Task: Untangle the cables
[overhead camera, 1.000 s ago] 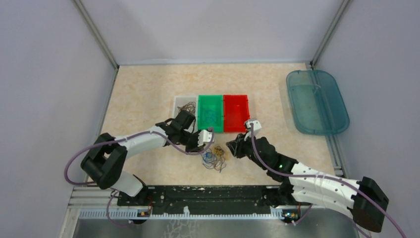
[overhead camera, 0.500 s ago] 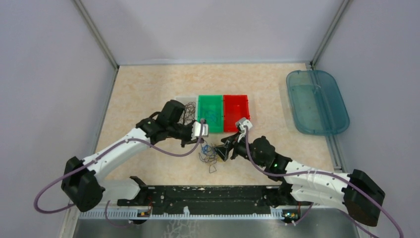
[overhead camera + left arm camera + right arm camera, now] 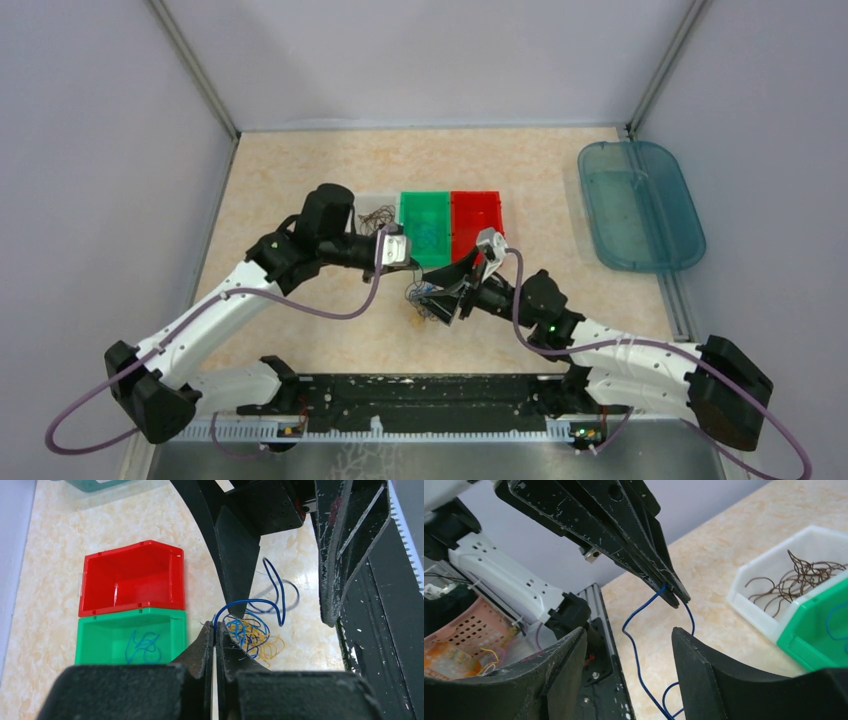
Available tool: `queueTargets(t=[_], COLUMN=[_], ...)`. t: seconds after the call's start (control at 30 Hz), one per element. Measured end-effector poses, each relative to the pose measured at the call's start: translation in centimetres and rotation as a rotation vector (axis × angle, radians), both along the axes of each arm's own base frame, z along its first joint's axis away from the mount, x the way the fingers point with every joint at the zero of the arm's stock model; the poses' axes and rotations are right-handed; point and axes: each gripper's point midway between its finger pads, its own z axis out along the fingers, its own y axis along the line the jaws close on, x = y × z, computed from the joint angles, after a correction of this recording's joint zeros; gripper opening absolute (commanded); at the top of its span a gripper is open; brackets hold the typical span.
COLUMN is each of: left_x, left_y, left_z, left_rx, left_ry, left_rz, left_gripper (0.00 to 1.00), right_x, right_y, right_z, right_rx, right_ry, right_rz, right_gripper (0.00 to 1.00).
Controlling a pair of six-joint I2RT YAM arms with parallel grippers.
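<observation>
From above, we see the table (image 3: 300,170) with three little bins in a row: a white bin (image 3: 375,197), a green bin (image 3: 440,215) and a red bin (image 3: 475,215). A blue-green tray (image 3: 640,200) lies well apart on the right. The cables (image 3: 425,303) sit in a small messy bunch on the table, just in front of the green bin. The left gripper (image 3: 410,265) comes in from the left and the right gripper (image 3: 445,297) from the right, and both are close to the bunch. From the left wrist, we see the left gripper (image 3: 215,630) with its jaws shut tight on a blue cable (image 3: 272,587). This cable loops away and runs down into the bunch of blue and yellow cables (image 3: 252,637) on the table. The right gripper (image 3: 285,617) hangs over the bunch with its jaws wide apart, holding nothing. The red bin (image 3: 130,580) and the green bin (image 3: 100,640) stand side by side, and a curly blue wire (image 3: 142,647) lies in the green one. From the right wrist, we see the right gripper (image 3: 629,632) with its jaws open. The blue cable (image 3: 634,615) hangs down between them from the tip of the left gripper (image 3: 674,595). Brown cables (image 3: 809,572) lie in the white bin (image 3: 749,605), next to the green bin (image 3: 814,630).
</observation>
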Motion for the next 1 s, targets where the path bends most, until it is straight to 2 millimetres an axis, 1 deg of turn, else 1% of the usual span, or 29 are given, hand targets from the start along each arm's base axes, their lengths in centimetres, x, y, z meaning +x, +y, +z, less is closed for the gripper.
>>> queueTargets(t=[0.1,0.2,0.27,0.33,0.43,0.53,0.63,0.73,0.83,1.0], left_x=[0.0,0.0,-0.3,-0.9,-1.9,-2.5,-2.9,-3.1,-3.3,-3.5], left_y=[-0.3,-0.5,-0.4,-0.1,0.2,0.4,0.4,0.4,0.3,-0.1], left_z=[1.2,3.1,4.2,4.9,5.9,6.5,6.5,5.9,5.7,6.0], left_rx=[-0.019,-0.051,-0.071,-0.086,-0.110,-0.127,-0.132,-0.127,-0.127,-0.142], left_ry=[-0.021,-0.073,-0.111,-0.142,-0.182,-0.207,-0.215,-0.214,-0.213,-0.226], left_rz=[-0.010,-0.030,-0.050,-0.075,-0.110,-0.134,-0.150,-0.162,-0.173,-0.189], left_gripper=[0.01,0.00,0.00,0.00,0.00,0.00,0.00,0.00,0.00,0.00], right_x=[-0.2,-0.3,-0.2,0.2,0.8,1.0,1.4,1.8,2.2,2.3], right_y=[0.1,-0.2,-0.6,-1.1,-2.6,-4.0,-4.7,-4.7,-4.1,-2.3], right_z=[0.9,1.6,2.6,4.2,7.2,8.7,8.4,7.3,5.7,2.9], right_rx=[0.030,0.032,0.032,0.040,0.080,0.104,0.088,0.044,-0.017,-0.093], right_ry=[-0.002,0.006,0.006,-0.002,-0.037,-0.063,-0.063,-0.053,-0.042,-0.009], right_rz=[0.010,0.010,0.003,-0.012,-0.054,-0.087,-0.115,-0.135,-0.124,-0.052], right_gripper=[0.64,0.64,0.64,0.63,0.64,0.64,0.63,0.63,0.64,0.67])
